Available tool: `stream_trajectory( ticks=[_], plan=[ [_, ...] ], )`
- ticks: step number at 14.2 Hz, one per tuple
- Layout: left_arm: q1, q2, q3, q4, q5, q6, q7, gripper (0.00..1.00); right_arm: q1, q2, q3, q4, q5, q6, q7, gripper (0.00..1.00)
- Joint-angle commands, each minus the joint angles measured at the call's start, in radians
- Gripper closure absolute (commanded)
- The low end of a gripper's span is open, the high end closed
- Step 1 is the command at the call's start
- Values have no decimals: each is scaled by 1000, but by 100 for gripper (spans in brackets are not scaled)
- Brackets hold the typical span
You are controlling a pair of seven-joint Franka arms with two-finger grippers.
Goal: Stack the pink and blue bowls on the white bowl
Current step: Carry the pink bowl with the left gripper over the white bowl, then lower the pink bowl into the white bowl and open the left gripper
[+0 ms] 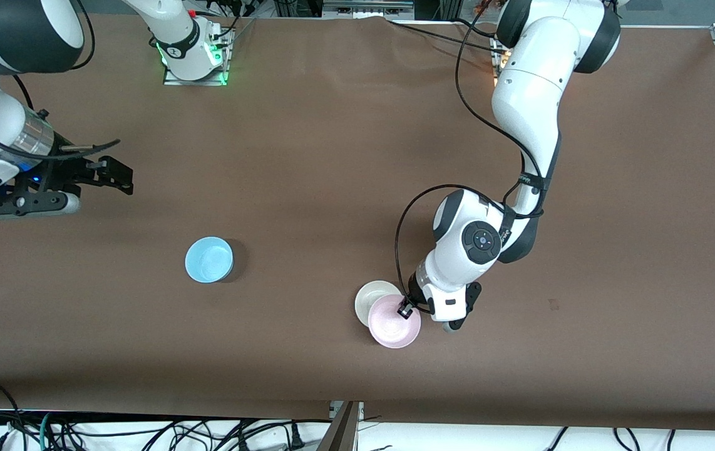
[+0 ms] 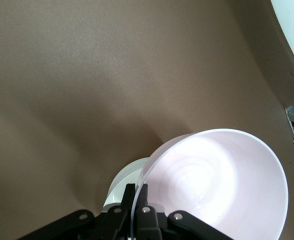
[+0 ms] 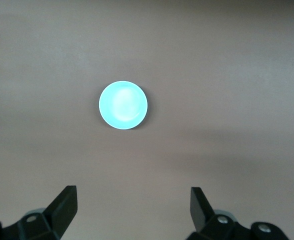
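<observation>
Pinched tight on the pink bowl [image 1: 393,323] rim, my left gripper [image 1: 405,309] holds it overlapping the white bowl [image 1: 371,297]. My right gripper [image 1: 97,175] waits spread wide, over bare table [image 1: 332,156]. Blue bowl [image 1: 208,259] sits well apart from the white bowl, toward the right arm's end.

Glossy glaze catches the light inside the pale pink bowl [image 2: 222,185], its thin rim pinched between the matt black fingers [image 2: 143,197] of my left end effector [image 1: 405,309]. The white bowl [image 1: 371,297] beside it and the sky-blue bowl [image 3: 123,105] show the same smooth, shiny finish. The brown surface [image 1: 332,156] looks matt and paper-like, faintly creased. My arm shells are smooth, glossy white plastic.
</observation>
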Motion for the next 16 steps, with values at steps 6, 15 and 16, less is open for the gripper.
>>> stream_trajectory(
  ticks=[6, 15, 16],
  plan=[
    [-40, 35, 21, 33, -12, -1, -7, 100, -4, 13, 3, 19, -3, -5, -9, 0],
    [-52, 43, 23, 27, 15, -1, -7, 100, -4, 15, 3, 19, -3, -5, -9, 0],
    [-52, 43, 23, 24, 28, -2, -7, 100, -4, 15, 3, 19, -3, -5, -9, 0]
  ],
)
